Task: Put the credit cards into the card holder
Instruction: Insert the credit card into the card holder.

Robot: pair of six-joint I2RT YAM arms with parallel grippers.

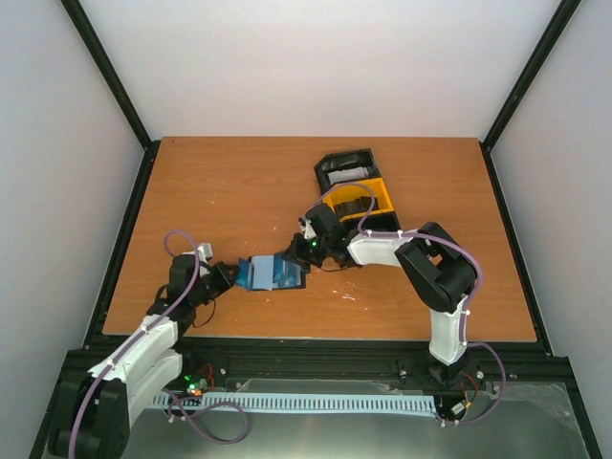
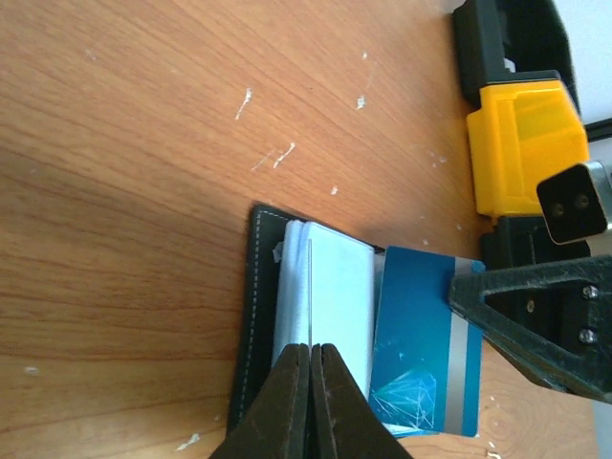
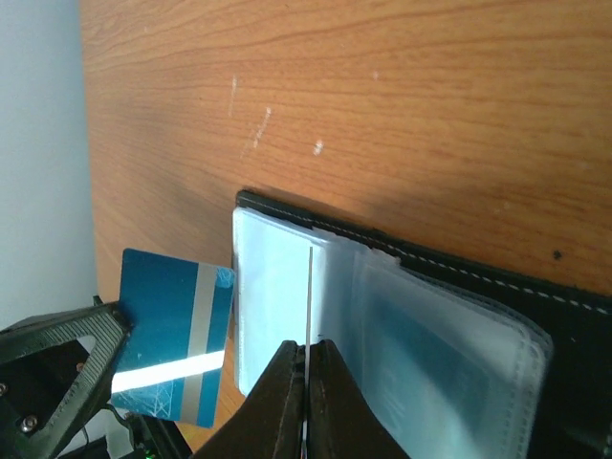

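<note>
Inserting: left gripper (image 2: 311,350) and right gripper (image 3: 308,346), fingers pressed together, each hold a blue card (image 2: 416,335) at the card holder (image 2: 253,316); we must slide them in.

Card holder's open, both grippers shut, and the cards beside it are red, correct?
No: the credit cards are blue, not red; the wrist views show it. The card holder is open, and the left gripper and right gripper are shut.

an evenly lit brown wooden table (image 1: 239,182) was enclosed by plain white walls (image 1: 316,57) at nine, twelve and three o'clock; black frame posts (image 1: 110,72) were set at eleven and one.
</note>
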